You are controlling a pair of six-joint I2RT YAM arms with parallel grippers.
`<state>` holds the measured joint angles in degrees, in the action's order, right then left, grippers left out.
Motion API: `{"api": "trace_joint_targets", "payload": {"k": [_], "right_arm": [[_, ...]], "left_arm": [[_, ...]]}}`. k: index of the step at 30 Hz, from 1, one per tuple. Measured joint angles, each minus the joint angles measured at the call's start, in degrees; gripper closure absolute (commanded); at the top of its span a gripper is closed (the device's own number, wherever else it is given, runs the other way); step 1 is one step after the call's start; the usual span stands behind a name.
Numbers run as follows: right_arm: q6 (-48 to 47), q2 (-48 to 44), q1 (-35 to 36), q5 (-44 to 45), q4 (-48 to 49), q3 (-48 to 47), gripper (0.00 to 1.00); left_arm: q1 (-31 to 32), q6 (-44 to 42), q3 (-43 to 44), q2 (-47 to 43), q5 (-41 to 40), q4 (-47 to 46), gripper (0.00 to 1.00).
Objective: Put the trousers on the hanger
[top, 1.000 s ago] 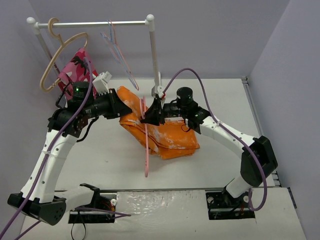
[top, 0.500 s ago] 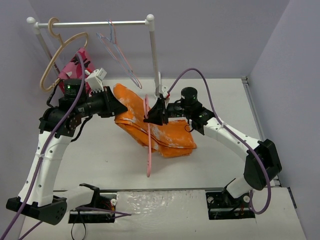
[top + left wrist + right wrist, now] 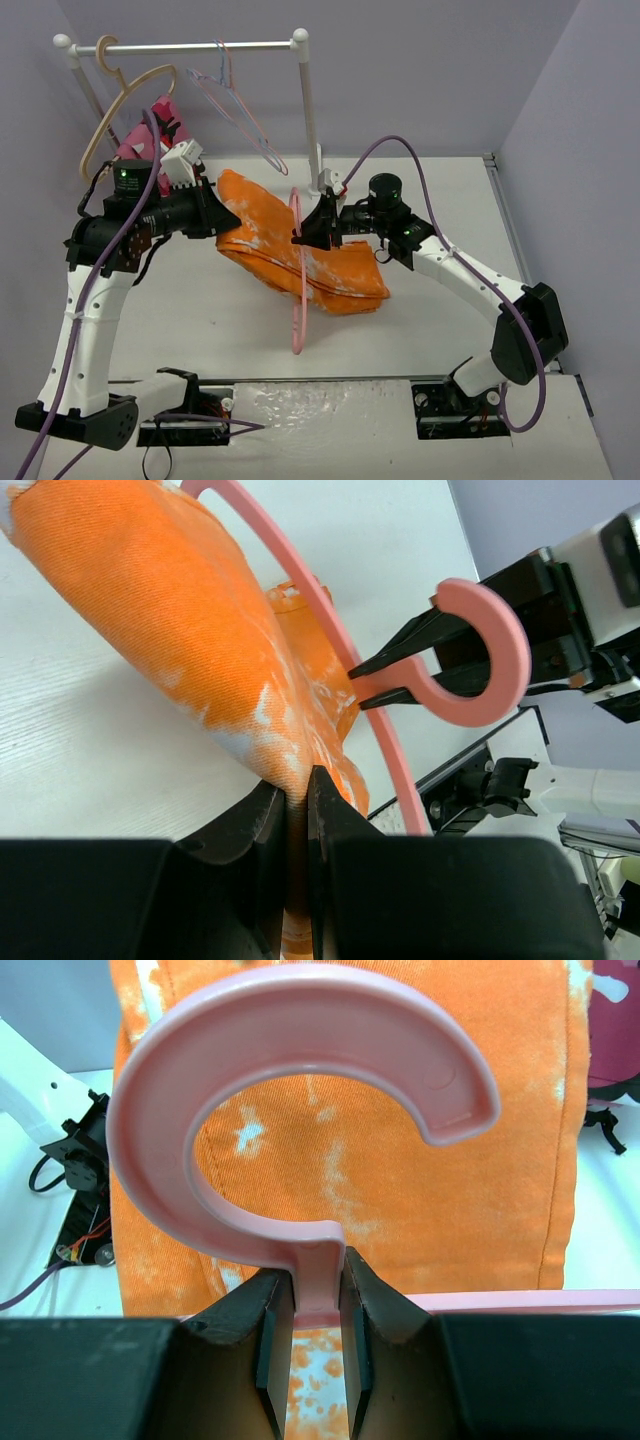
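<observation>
The orange tie-dye trousers (image 3: pixel 270 240) hang folded through the salmon-pink hanger (image 3: pixel 298 300) above the table's middle. My left gripper (image 3: pixel 215 210) is shut on the trousers' left end and holds it lifted; in the left wrist view the cloth (image 3: pixel 190 630) is pinched between the jaws. My right gripper (image 3: pixel 300 236) is shut on the hanger's neck below the hook (image 3: pixel 300 1090), holding the hanger upright. The trousers (image 3: pixel 400 1190) fill the right wrist view behind the hook. The hanger (image 3: pixel 470 650) also shows in the left wrist view.
A clothes rail (image 3: pixel 200 46) stands at the back with a beige hanger (image 3: pixel 120 110) and thin wire hangers (image 3: pixel 235 110). A pink-and-red patterned garment (image 3: pixel 150 140) hangs behind the left arm. The rail's upright post (image 3: pixel 308 110) is just behind the right gripper.
My left gripper has moved left and up, pulling the trousers further through the hanger. My right gripper has shifted slightly right, keeping the hanger upright.
</observation>
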<state>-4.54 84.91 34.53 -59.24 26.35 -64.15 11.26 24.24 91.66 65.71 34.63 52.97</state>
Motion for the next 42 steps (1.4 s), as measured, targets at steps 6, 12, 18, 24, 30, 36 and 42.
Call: {"api": "trace_joint_targets", "payload": {"k": [6,12,18,24,30,36,42], "right_arm": [[0.14,-1.43,-1.04,-0.53,0.0,0.01,1.0],[0.16,-1.67,-1.47,-1.21,0.0,0.01,1.0],[0.16,-1.78,-2.22,-1.72,-0.55,0.01,1.0],[0.16,-2.36,-4.58,-2.31,-1.73,-0.07,1.0],[0.16,-2.8,-6.77,-3.16,-4.85,-3.31,1.0],[0.38,-3.53,-8.87,-4.12,-9.76,-8.77,1.0],[1.06,-3.51,-9.41,-4.99,-16.08,-18.31,1.0]], "left_arm": [[-1.63,-1.6,-0.12,-1.13,0.12,1.0,1.0],[-1.67,-2.26,-0.67,-3.0,0.08,1.09,1.0],[-2.73,-3.68,-4.28,-5.29,-0.68,1.2,1.0],[-3.21,-4.55,-6.21,-6.26,-1.76,1.47,1.0],[-3.29,-6.19,-10.06,-9.27,-4.25,1.19,1.0],[-4.35,-6.96,-20.93,-13.21,-5.46,-0.96,1.0],[-4.69,-5.0,-31.99,-16.11,-4.12,-8.15,1.0]]}}
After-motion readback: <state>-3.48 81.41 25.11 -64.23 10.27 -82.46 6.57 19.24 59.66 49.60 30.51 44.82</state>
